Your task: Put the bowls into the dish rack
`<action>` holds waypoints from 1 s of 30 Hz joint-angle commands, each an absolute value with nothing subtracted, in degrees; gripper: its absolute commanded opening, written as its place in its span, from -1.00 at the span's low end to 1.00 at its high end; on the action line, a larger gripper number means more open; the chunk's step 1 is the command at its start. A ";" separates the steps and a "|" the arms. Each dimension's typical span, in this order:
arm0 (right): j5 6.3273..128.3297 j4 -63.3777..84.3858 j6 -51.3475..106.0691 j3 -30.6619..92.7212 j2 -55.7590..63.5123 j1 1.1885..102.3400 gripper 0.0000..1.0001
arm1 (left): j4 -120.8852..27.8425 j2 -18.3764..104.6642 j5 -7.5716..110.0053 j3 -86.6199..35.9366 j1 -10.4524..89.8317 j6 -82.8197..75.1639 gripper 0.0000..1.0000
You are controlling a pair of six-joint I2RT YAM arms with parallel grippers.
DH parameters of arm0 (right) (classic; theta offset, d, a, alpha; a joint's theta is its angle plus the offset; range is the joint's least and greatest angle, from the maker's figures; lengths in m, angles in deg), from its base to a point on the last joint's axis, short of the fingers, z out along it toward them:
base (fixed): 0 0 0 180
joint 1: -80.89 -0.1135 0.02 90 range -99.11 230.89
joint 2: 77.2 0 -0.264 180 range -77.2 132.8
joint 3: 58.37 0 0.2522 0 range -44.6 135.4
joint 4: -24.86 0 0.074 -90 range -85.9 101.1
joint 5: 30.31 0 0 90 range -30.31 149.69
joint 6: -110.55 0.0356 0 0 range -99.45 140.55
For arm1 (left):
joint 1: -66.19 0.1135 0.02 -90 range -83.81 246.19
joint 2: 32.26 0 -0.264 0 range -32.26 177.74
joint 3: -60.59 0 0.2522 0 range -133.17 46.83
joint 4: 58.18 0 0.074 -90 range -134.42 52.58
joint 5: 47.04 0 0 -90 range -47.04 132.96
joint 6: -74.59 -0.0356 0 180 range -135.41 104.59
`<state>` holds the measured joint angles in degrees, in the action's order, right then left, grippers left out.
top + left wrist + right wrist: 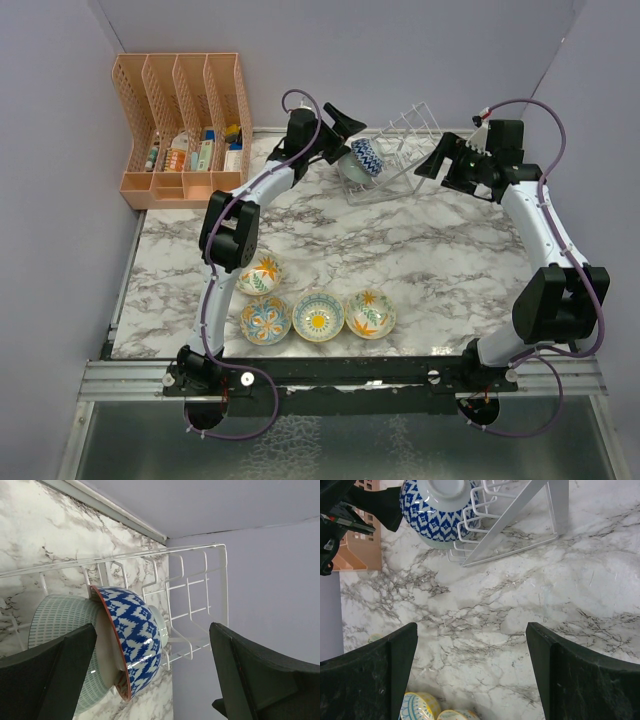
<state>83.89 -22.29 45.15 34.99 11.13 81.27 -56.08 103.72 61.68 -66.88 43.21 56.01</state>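
Well, the blue bowl (135, 630) stands in the rack (519, 510) by the far edge. The left gripper (152, 630) and right gripper (471, 627) gape wide, empty.

Top ext cam gives us a high look-down from the near edge, whole table (450, 260) in frame. Our L wrist cam sits close to the dish rack (189, 605), pic rolled sideways; R wrist looks down from farther back, all 3 sharing rack + blue-patterned bowl (135, 630).

White arms (268, 183) with black joints (230, 232) and purple cables (530, 100).
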 commanded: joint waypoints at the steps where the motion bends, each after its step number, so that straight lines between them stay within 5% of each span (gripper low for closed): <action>1: 85.09 -21.16 44.82 34.63 9.72 81.51 0.79 | -56.72 102.45 62.85 -67.32 43.98 54.97 0.99; 30: 84.63 -20.81 45.02 34.15 9.54 81.50 0.78 | -57.30 95.92 60.94 -53.70 46.45 53.51 0.99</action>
<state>84.22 -22.05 45.19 34.38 11.07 81.27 -56.36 96.44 61.37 -52.28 46.94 54.31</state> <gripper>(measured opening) 0.891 0.992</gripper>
